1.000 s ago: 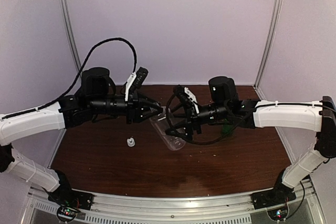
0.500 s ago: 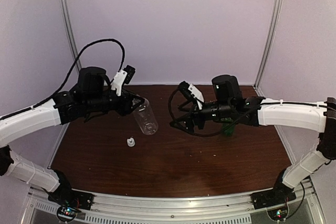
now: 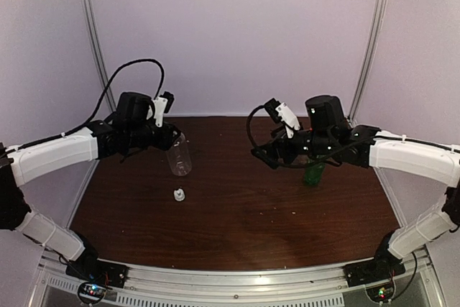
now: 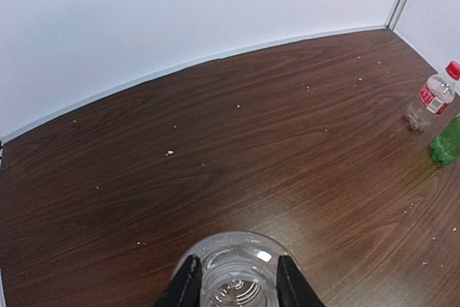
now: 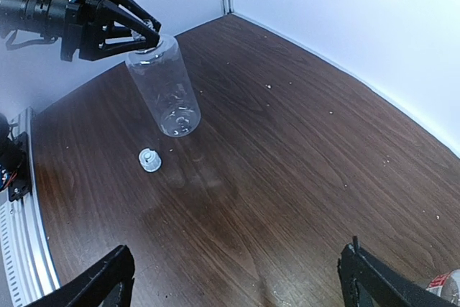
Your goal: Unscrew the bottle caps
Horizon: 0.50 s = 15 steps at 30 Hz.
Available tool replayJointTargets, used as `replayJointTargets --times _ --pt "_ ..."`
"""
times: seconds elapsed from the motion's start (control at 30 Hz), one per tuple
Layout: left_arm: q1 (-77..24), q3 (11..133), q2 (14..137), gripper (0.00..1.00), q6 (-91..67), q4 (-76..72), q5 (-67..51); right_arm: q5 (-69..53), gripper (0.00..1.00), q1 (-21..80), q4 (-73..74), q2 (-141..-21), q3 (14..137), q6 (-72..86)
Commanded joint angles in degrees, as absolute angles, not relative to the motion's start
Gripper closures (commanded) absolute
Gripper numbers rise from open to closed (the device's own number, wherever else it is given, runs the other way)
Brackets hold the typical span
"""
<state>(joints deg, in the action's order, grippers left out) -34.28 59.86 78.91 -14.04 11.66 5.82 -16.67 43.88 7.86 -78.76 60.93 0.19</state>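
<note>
The dark brown wood-grain bench point(image 3: 237, 221) is dotted with small pale specks point(image 4: 169, 152), perhaps crumbs. Pale walls point(image 3: 237, 34) enclose its back and sides, with a metal post point(image 3: 92, 34) at each back corner and a metal rail point(image 3: 237, 277) along the near edge.

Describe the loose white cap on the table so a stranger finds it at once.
Start at the dark brown wooden table and go to its left half, where the left claw holds a clear plastic bottle by the neck. Just on the near side of that bottle lies a small white nozzle-like screw cap, the only cap lying loose on the wood.
</note>
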Motion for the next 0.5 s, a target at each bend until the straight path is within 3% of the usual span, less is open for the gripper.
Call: replayJointTargets --times 0.0,0.47 --pt "-33.08 58.99 80.76 1.0 -14.38 9.93 8.02 -12.11 0.0 42.82 10.55 -76.73 61.52 1.84" --pt "-32.52 54.58 82.47 0.99 -14.57 7.22 8.07 -3.24 0.0 33.72 20.33 -70.33 61.19 5.35"
